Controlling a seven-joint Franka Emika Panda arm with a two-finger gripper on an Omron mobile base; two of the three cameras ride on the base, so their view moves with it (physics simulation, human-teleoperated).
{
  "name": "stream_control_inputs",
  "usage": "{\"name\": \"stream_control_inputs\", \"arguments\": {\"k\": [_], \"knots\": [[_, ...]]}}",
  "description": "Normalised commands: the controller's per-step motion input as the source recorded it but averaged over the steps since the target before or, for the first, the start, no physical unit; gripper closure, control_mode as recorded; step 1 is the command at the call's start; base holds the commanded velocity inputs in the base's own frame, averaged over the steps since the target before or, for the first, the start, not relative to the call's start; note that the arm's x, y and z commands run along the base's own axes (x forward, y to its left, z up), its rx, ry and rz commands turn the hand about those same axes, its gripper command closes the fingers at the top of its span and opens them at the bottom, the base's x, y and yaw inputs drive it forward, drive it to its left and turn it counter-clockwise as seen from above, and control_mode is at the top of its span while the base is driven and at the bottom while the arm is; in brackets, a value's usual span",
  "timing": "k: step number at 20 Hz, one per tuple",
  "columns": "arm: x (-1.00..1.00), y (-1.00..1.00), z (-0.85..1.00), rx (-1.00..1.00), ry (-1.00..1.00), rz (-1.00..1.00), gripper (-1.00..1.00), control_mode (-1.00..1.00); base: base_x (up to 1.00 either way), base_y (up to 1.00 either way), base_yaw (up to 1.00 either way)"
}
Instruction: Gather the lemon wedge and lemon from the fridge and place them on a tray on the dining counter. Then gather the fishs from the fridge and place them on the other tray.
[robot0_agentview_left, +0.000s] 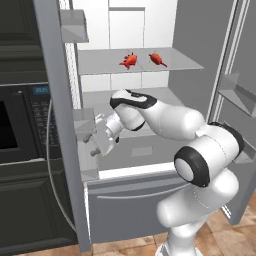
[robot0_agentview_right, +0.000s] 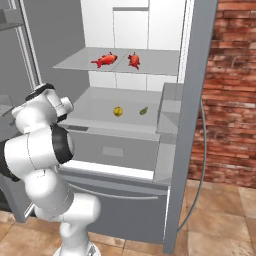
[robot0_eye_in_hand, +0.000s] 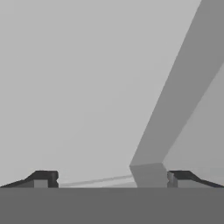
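Fridge (robot0_agentview_right: 125, 70): both doors stand open; the inside is white with pale grey shelves, and a closed grey drawer runs across the bottom.
Fishs (robot0_agentview_right: 104, 60): two red-orange fish lie side by side on the upper shelf, apart from each other; in the left base view they sit at about 12 o'clock from the arm's elbow.
Lemon (robot0_agentview_right: 117, 111): small and yellow, resting on the lower shelf, below the fish at roughly 6 o'clock from them.
Lemon wedge (robot0_agentview_right: 143, 110): a small greenish-yellow piece on the same shelf, just at 3 o'clock of the lemon, not touching it.
Gripper (robot0_agentview_left: 92, 145): reaches toward 9 o'clock in the left base view, close beside the left door's inner bins, at lower-shelf height.
Fingers (robot0_eye_in_hand: 43, 179): the two dark tips sit wide apart with nothing between them; they face plain grey surfaces, probably the door's inner side, though it is too featureless to be sure.
Microwave (robot0_agentview_left: 20, 125): dark, set in a dark cabinet at 9 o'clock of the fridge.
Brick wall (robot0_agentview_right: 232, 90): red, at 3 o'clock of the fridge.
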Motion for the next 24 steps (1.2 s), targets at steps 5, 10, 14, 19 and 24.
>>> {"name": "stream_control_inputs", "arguments": {"k": [5, 10, 14, 19, 24], "knots": [[-0.64, -0.15, 0.30, -0.06, -0.16, 0.00, -1.00, -1.00, 0.00, 0.00, 0.00], [-0.53, -0.66, 0.52, -0.06, -0.11, -0.02, -1.00, -1.00, 0.00, 0.00, 0.00], [-0.50, -0.68, 0.60, -0.08, -0.11, -0.03, -1.00, -1.00, 0.00, 0.00, 0.00], [-0.59, -0.60, 0.59, -0.11, -0.13, -0.06, -1.00, -1.00, 0.00, 0.00, 0.00], [-0.78, -0.55, 0.37, -0.11, -0.13, -0.14, -1.00, -1.00, 0.00, 0.00, 0.00]]}}
